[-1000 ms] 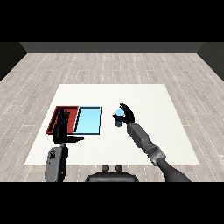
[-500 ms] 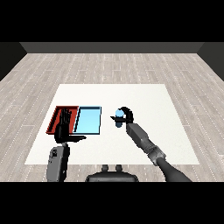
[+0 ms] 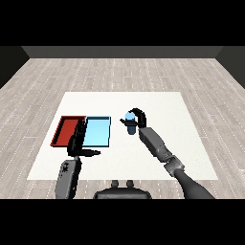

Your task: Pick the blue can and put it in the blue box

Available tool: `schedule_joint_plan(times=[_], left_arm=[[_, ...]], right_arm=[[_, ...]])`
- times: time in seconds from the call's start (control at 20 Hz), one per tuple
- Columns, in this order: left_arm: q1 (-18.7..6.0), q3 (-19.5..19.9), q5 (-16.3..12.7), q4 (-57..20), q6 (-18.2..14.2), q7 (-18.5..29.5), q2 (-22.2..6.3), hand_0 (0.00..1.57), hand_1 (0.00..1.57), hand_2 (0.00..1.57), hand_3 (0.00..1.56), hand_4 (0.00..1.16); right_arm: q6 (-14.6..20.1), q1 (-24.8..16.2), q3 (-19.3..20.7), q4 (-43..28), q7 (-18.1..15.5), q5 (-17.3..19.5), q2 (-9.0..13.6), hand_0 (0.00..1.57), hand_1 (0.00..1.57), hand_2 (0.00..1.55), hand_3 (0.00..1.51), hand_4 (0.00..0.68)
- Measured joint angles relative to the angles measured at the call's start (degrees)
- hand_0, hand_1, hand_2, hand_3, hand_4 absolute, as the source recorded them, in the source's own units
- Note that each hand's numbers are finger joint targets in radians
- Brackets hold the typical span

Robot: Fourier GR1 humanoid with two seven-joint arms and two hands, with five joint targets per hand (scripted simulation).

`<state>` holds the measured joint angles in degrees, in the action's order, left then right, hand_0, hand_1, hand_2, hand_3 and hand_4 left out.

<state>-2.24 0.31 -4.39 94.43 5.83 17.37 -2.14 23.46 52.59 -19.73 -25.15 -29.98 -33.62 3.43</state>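
We find the right hand (image 3: 137, 119) grasping the blue can (image 3: 129, 122) upright, the blue box (image 3: 97, 132) lying to its left; left hand (image 3: 78, 142) released.

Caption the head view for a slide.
Right hand curled round the blue can, right of the light blue tray; left hand open.

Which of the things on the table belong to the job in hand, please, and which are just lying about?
Part of the job:
- blue can, held in the right hand
- blue tray, where the can goes

Lying about:
- red tray
- left hand, open, holding nothing
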Motion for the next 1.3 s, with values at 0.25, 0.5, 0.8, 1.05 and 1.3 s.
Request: schedule_joint_plan(times=[0.25,0.5,0.8,1.05,1.3], left_arm=[[-2.25,-2.93,1.77,-2.74,-0.36,-2.16,0.84,0.0,0.0,0.0,0.0,0.0],[-3.67,-6.01,2.2,-6.08,-1.54,-2.88,1.46,0.0,0.0,0.0,0.0,0.0],[-4.32,-10.55,1.26,-7.55,-3.89,-3.18,1.97,0.0,0.0,0.0,0.0,0.0],[-6.16,-14.04,-0.71,-10.67,-6.85,-3.95,2.09,0.0,0.0,0.0,0.0,0.0],[-9.7,-14.88,-2.89,-14.16,-7.85,-4.96,2.12,0.0,0.0,0.0,0.0,0.0]], right_arm=[[1.93,-1.63,-1.69,-8.42,2.86,3.37,2.57,1.42,1.42,1.44,1.41,0.622],[4.9,-7.18,-4.4,-21.36,8.28,7.14,5.71,1.42,1.42,1.44,1.4,0.616],[7.72,-19.02,-7.7,-39.97,14.16,11.73,11.02,1.44,1.44,1.45,1.4,0.606],[9.27,-22.41,-8.41,-48.96,19.69,16.56,12.64,1.45,1.45,1.45,1.4,0.612],[7.8,-24.33,-7.28,-52.96,22.74,21.19,10.93,1.47,1.47,1.46,1.4,0.614]])
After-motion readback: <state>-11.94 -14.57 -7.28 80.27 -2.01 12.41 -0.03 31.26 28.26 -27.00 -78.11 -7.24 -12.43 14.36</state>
